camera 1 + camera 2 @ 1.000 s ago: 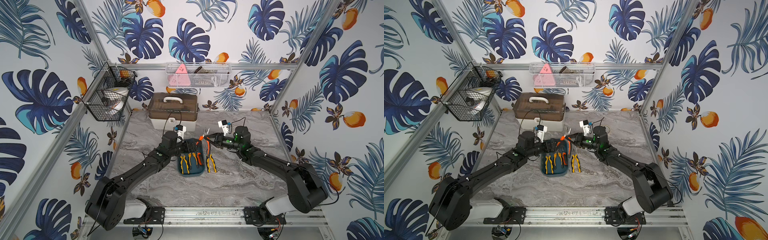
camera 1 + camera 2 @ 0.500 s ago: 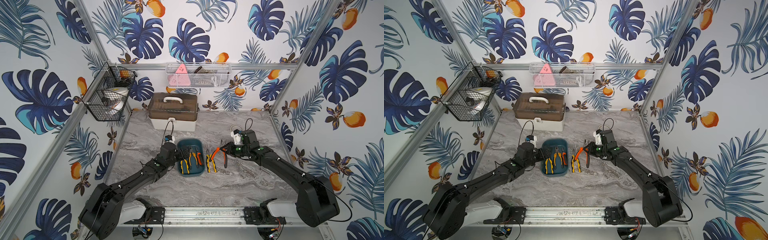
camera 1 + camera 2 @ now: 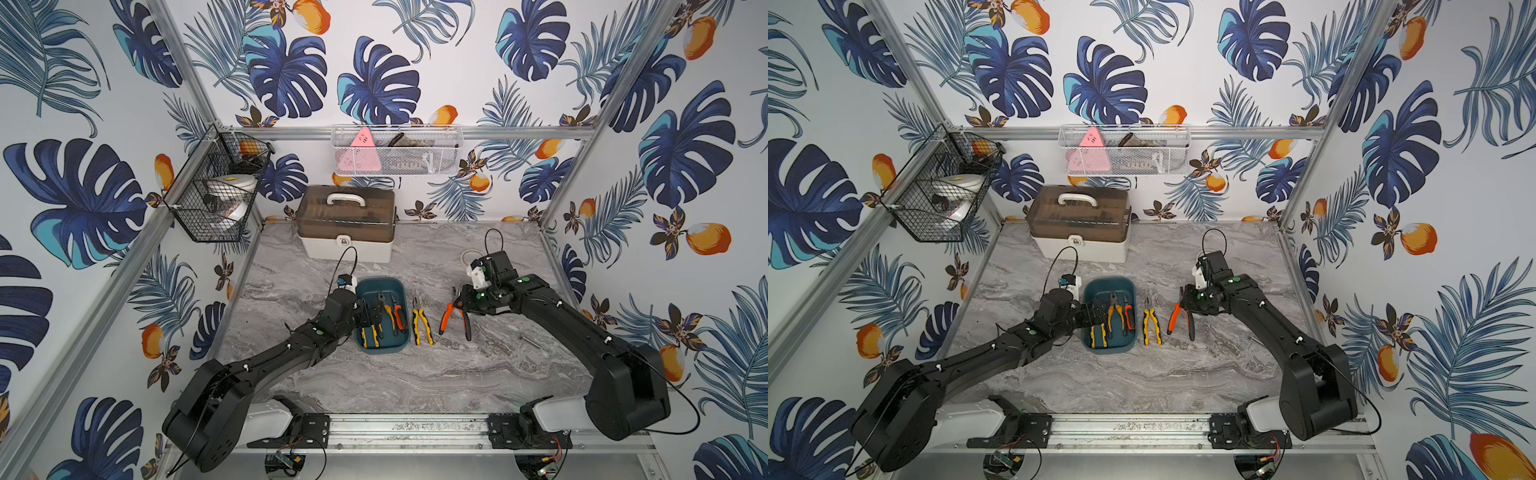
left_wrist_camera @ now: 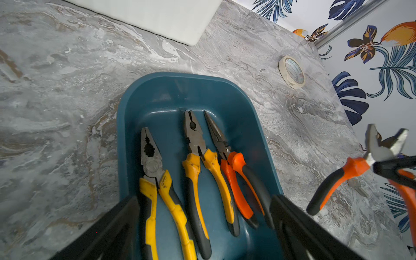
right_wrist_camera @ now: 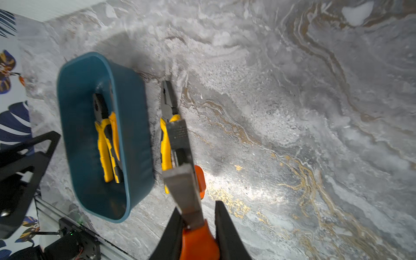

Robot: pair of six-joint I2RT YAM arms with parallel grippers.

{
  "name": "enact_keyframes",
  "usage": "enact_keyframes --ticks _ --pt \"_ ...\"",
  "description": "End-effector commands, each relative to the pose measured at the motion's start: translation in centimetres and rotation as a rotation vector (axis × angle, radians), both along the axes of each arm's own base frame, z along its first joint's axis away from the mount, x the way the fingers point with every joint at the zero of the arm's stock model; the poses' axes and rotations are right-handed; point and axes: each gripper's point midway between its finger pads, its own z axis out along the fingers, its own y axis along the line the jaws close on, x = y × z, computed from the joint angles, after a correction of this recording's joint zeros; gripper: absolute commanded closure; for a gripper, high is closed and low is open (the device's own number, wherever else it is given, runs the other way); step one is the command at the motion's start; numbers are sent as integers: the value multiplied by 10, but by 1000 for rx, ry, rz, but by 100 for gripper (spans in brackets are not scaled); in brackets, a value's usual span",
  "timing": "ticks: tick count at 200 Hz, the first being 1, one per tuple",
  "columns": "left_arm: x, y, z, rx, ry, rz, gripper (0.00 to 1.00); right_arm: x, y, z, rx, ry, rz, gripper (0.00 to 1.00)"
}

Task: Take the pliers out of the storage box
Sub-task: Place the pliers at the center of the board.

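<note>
Right claw [image 3: 460,306] clamped on orange-handled pliers [image 3: 446,318], over tabletop [image 3: 478,374] beside the yellow pair [image 3: 419,320]. Lower till handles touch, clear of it, then release. Left claw [image 3: 1100,311] spread over storage box [image 3: 380,284]; three pliers [image 4: 197,144] left inside.

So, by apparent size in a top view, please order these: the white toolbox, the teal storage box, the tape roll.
Largest to smallest:
1. toolbox
2. storage box
3. tape roll, clearly the smallest

Left arm stretched low and forward, left pincer [image 4: 202,199] spread wide. Right arm reaching inward, wrist bent down, right pincer [image 5: 197,206] clamped tight on orange-handled pliers [image 3: 447,318].
</note>
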Motion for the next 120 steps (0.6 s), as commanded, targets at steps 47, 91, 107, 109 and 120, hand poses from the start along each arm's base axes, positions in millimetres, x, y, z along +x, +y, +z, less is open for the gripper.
enact_keyframes --ticks 47,91,107,109,120 --pt "1 1 4 20 -20 -10 1 27 25 -56 90 21 5 100" --pt "-1 2 1 29 -15 -11 1 31 24 -88 148 26 -64 100" --pt "0 2 0 31 -12 -11 1 29 24 -94 163 39 -78 100" --pt "0 2 0 30 -11 -10 1 29 24 -94 167 38 -81 100" --pt "0 1 0 31 -7 -15 1 27 24 -100 181 56 -103 100"
